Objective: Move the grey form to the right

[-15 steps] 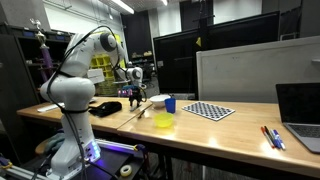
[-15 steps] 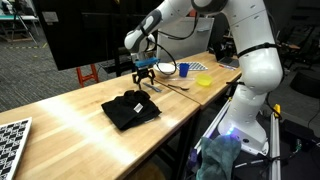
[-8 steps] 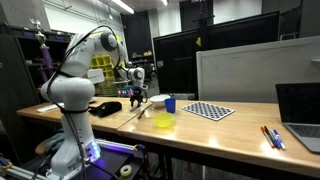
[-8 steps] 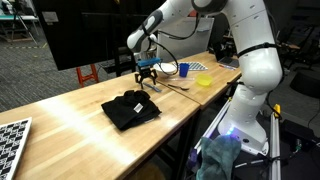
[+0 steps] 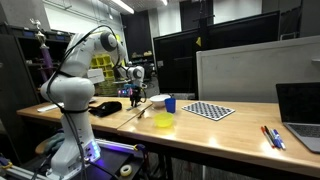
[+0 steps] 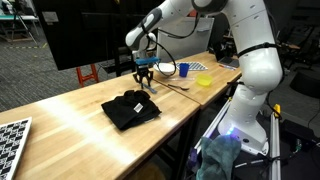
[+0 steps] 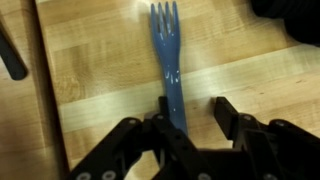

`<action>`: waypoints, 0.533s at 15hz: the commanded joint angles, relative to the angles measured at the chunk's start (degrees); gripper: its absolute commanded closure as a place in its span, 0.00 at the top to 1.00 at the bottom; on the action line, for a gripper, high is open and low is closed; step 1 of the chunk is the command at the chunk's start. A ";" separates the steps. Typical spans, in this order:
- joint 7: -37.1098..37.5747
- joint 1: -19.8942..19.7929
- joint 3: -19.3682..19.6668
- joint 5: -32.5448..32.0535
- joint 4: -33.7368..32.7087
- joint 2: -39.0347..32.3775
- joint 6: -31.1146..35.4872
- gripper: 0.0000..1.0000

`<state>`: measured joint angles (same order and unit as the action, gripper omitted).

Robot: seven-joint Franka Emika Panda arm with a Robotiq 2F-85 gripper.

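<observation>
The grey form is a blue-grey plastic fork lying flat on the wooden table, tines pointing away from me. My gripper reaches down over its handle. The handle runs between the two fingers, close against the left one, and a strip of bare wood still shows between it and the right finger. The jaws are partly drawn in and not clamped. In both exterior views the gripper hangs low over the table, and the fork itself can be made out under it in the second.
A crumpled black cloth lies next to the gripper. Further along the table are a yellow bowl, a blue cup, a white dish, a checkerboard, pens and a laptop.
The arm stays in place over the fork. In the exterior views the fingers look slightly closer together than before.
</observation>
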<state>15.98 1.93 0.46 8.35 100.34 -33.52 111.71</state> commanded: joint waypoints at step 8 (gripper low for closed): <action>-1.81 -0.09 -0.30 0.62 0.70 0.12 1.99 0.04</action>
<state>15.15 1.99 -0.02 8.58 99.89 -33.50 111.96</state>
